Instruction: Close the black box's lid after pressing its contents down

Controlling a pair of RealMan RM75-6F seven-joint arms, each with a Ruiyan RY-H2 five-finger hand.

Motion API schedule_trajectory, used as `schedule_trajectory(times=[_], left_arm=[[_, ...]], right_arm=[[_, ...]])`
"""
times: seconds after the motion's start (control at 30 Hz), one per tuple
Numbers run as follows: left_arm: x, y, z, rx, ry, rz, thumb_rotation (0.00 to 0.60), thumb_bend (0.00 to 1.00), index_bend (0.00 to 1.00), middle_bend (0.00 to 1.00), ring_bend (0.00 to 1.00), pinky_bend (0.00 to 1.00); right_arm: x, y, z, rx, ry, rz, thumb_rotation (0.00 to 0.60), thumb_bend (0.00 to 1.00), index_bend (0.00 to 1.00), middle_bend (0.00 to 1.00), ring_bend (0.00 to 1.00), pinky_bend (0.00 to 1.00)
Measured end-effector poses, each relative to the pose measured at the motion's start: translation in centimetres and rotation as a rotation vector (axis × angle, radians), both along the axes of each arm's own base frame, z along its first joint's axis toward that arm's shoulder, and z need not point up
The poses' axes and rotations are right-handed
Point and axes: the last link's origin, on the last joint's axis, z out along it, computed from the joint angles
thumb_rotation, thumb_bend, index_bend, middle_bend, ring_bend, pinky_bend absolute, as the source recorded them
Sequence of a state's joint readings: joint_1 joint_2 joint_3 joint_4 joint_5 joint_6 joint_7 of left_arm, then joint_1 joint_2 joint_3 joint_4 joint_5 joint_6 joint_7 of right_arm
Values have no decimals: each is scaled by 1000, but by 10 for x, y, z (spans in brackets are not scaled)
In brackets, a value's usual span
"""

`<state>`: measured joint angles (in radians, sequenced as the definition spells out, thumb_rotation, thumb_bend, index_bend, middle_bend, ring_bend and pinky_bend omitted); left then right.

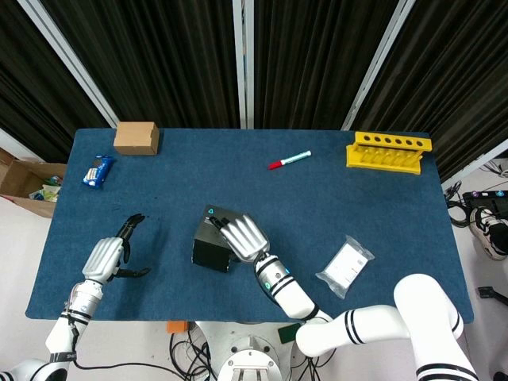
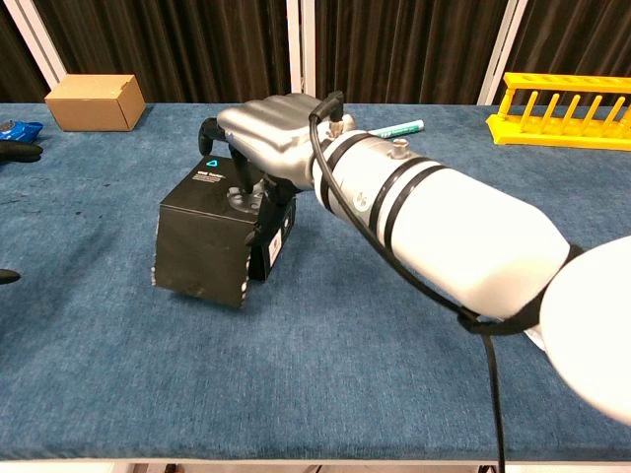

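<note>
Nearest the robot, on the blue table (image 1: 381,198), the black box (image 2: 202,246) is pressed from above by the right hand (image 2: 261,133), whose fingers (image 2: 237,168) are spread over the closed lid with nothing grasped. To the left, the left hand (image 1: 107,255) is held just above the cloth with fingers apart and empty, and a clear bag (image 1: 344,266) lies to the right. Farther back are a red-capped marker (image 1: 288,159), a yellow rack (image 1: 389,151), a snack packet (image 1: 97,171) and a cardboard box (image 1: 136,137).
</note>
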<state>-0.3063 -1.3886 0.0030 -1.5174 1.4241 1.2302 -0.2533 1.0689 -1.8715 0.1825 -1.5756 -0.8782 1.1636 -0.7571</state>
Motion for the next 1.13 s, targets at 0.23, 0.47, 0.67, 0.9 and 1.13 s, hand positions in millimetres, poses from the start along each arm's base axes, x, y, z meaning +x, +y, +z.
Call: schedule_trajectory(times=[0.23,0.47,0.67,0.9,1.13], left_arm=[[-2,1,4,20,21,-3,600,0,51,26,701,925],[-15,3,25,154,196,-14,600,0,69,45,635,882],[-41,-9,68,347,380,26,600,0,120,59,380,526],[-64,-44,125,500,462,53,600,0,162,110,215,321],[-63,-86,134,434,473,39,600,0,162,110,209,299]], right_arm=[[-5,4,25,-20,32,20,600,18,226,378,852,1000],[-43,-2,71,-116,2,-4,600,101,224,330,619,862],[-111,-8,137,-242,-87,-97,600,177,225,290,335,432],[-213,19,228,-365,-79,-225,600,181,175,222,206,251],[-277,68,267,-386,-147,-366,600,181,149,199,197,238]])
